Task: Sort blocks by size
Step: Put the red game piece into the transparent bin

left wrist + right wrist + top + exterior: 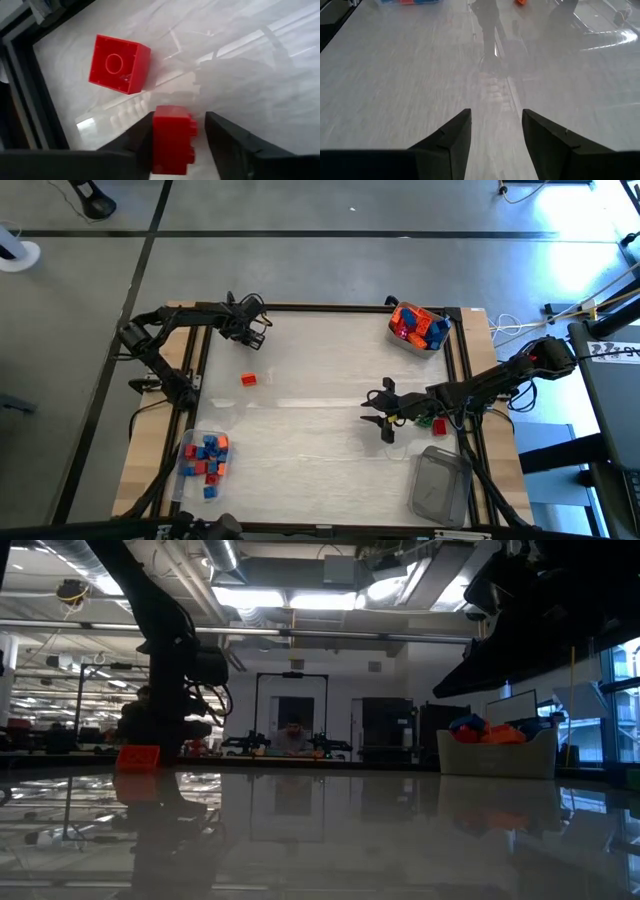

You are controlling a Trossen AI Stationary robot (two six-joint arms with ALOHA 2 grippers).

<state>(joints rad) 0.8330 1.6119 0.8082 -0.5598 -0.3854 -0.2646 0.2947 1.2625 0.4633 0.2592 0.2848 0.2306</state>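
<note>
My left gripper (252,328) is at the table's far left and is closing on a small red block (172,142). A larger red block (248,379) lies on the table nearer the front, its hollow underside showing in the left wrist view (119,63). It also shows in the low view (137,757). My right gripper (383,415) is open and empty over the table's right middle, and only bare table shows between its fingers (496,112). My left gripper has the small red block between its two fingers. One finger (142,135) lies against the block's flat side (157,140). The studded side (192,142) faces the other finger, with a thin sliver of table showing between them. Whether the block is clear of the table, I cannot tell.
A clear tub (205,458) with several small red, blue and orange blocks stands at the near left. A tub (418,327) of larger blocks stands at the far right, and it also shows in the low view (497,750). An empty clear tub (440,485) stands at the near right.
</note>
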